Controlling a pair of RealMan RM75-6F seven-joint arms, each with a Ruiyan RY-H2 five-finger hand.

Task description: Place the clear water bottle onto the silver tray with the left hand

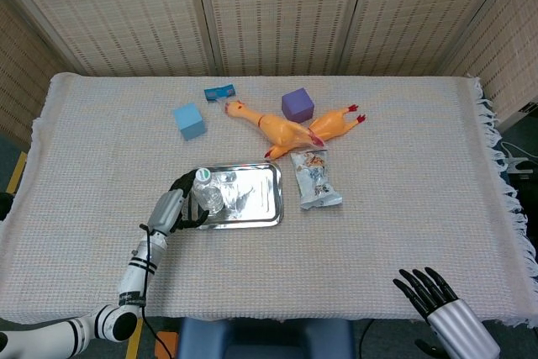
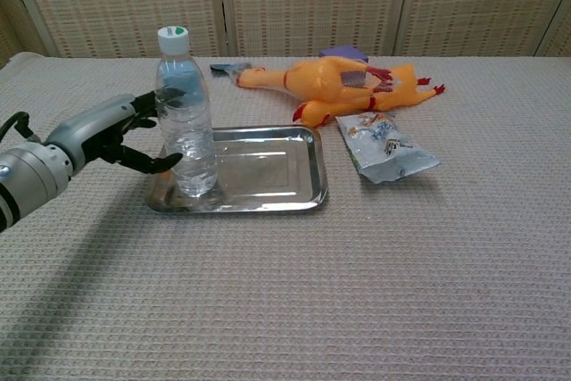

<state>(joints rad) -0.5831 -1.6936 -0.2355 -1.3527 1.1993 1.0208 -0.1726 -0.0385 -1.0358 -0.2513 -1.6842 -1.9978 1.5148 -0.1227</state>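
Clear plastic, the water bottle (image 2: 185,118) stands upright at the left end of the silver tray (image 2: 268,171). The left hand (image 2: 125,131) is just beside it, fingers (image 2: 161,163) spread apart and holding nothing. The right hand (image 1: 433,296) is near the table edge, empty, with fingers apart.

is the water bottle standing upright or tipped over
Upright: the clear water bottle stands cap-up on the silver tray, left hand beside it.

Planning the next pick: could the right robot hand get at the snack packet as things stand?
Probably yes: the right robot hand is open at the near edge, with only bare cloth between it and the snack packet.
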